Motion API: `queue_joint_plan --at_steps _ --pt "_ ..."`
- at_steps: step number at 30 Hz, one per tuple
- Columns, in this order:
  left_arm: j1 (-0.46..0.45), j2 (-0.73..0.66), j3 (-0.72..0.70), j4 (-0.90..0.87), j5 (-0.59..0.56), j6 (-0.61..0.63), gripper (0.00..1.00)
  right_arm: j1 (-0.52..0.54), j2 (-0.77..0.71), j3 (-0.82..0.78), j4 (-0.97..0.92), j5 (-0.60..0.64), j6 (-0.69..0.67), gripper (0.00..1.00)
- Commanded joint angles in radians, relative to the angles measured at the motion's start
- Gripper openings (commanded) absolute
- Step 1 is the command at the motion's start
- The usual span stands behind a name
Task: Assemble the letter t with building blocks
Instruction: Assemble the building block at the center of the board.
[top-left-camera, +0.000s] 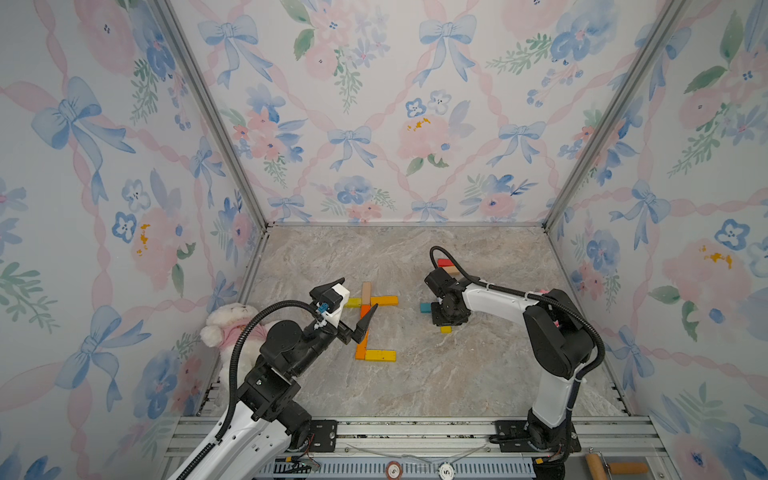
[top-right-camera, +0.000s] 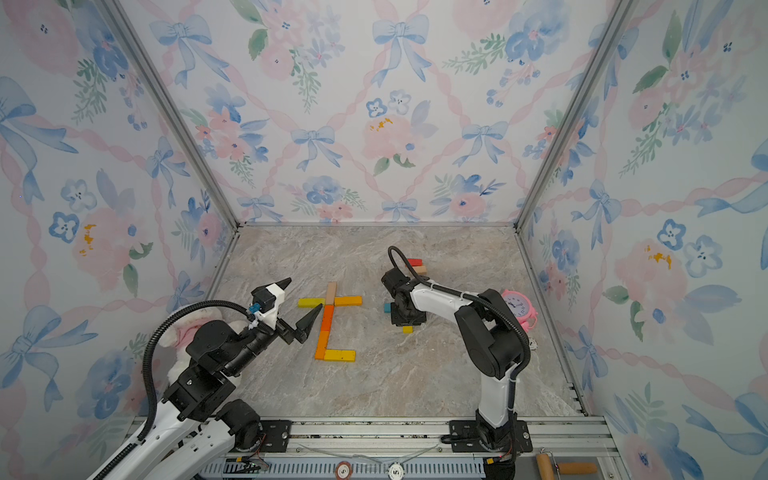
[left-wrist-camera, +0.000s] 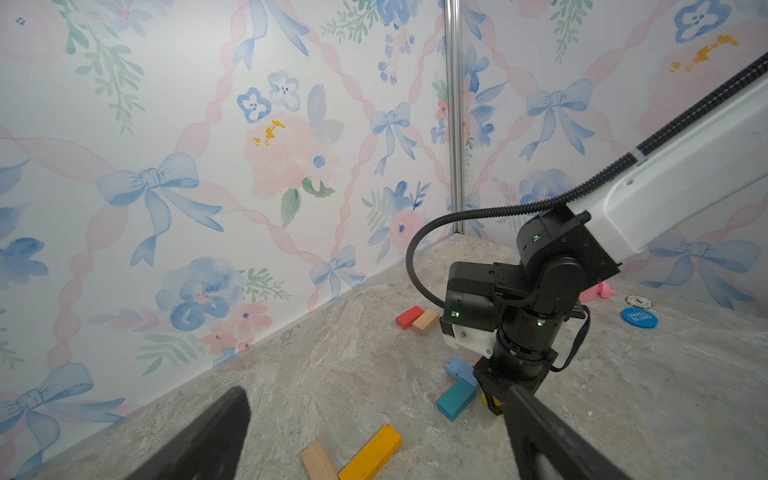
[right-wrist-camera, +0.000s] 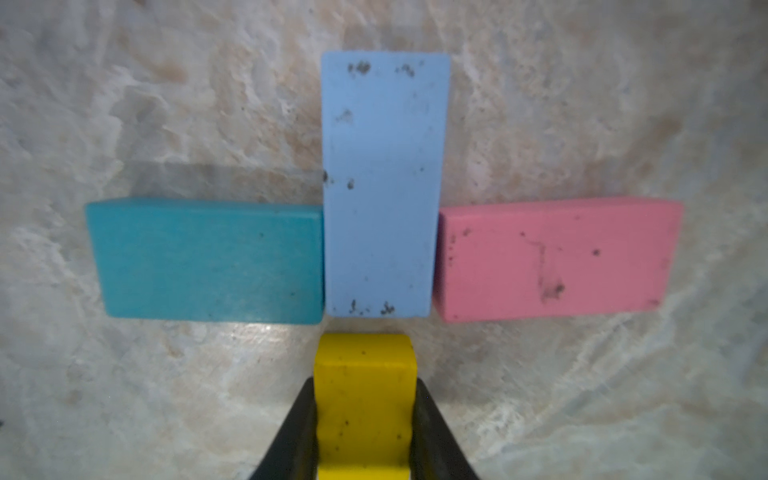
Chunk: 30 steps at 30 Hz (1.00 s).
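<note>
Building blocks lie on the marble floor. To the left, a tan block (top-left-camera: 366, 293), a yellow one (top-left-camera: 354, 302), a yellow-orange one (top-left-camera: 384, 300), an orange stem (top-left-camera: 363, 332) and a yellow foot (top-left-camera: 380, 355) lie joined. My left gripper (top-left-camera: 360, 292) hovers open above them, holding nothing. My right gripper (right-wrist-camera: 365, 386) points down, shut on a short yellow block (right-wrist-camera: 365, 399). That block sits just short of the end of a blue block (right-wrist-camera: 384, 183), which is flanked by a teal block (right-wrist-camera: 208, 259) and a pink block (right-wrist-camera: 557, 257).
A red block (top-left-camera: 444, 262) and a peach block (top-left-camera: 452, 270) lie behind the right arm. A white plush toy (top-left-camera: 232, 328) sits by the left wall, a pink alarm clock (top-right-camera: 517, 309) by the right wall. A blue chip (left-wrist-camera: 639, 318) lies nearby.
</note>
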Motion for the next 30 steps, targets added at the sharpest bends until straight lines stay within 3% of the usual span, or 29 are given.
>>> queue_joint_plan --at_steps 1,30 --pt "0.006 -0.007 -0.007 0.029 0.01 0.009 0.98 -0.012 0.032 0.015 -0.02 0.016 -0.009 0.26" --pt "0.007 -0.011 -0.007 0.028 0.012 0.008 0.98 -0.035 0.068 0.042 -0.027 0.013 -0.018 0.26"
